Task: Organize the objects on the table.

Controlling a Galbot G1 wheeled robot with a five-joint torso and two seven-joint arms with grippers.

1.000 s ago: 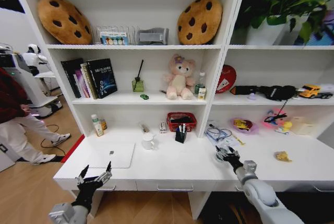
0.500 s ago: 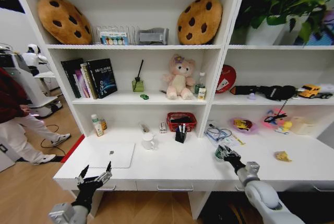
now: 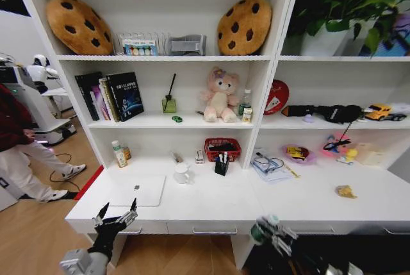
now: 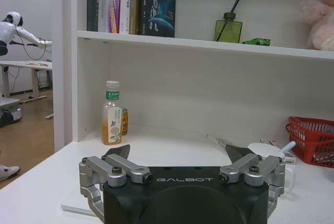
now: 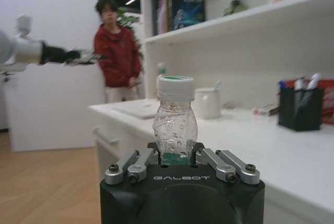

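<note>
The right end effector (image 5: 174, 157) is closed around the lower body of a clear water bottle (image 5: 175, 127), which is held upright with its white and green cap on top. In the head view this right end effector (image 3: 268, 229) is seen low in front of the surface's (image 3: 211, 201) front edge, at the level of the drawer fronts, with the water bottle (image 3: 259, 231) in its grip and off the surface.

The left end effector (image 3: 116, 214) is held at the front left corner of the surface, its 2 fingers spread wide apart with nothing between them. In the left wrist view the same open left end effector (image 4: 178, 153) is pointed toward the back of the surface, where a small bottle of yellow liquid (image 4: 111, 120) stands against the shelf upright.

A silver laptop (image 3: 136, 190) lies closed and flat on the left part of the surface, just beyond the left end effector. A white mug (image 3: 182, 172) stands near the middle, and a black pen cup (image 3: 221, 165) with pens is placed in front of a red basket (image 3: 222, 149). A yellow scrap (image 3: 346, 191) lies on the right part of the surface, well apart from the other things. A tiny green toy car (image 3: 177, 119) rests on the shelf above, between a green diffuser bottle (image 3: 169, 104) and a pink teddy bear (image 3: 221, 95).
</note>
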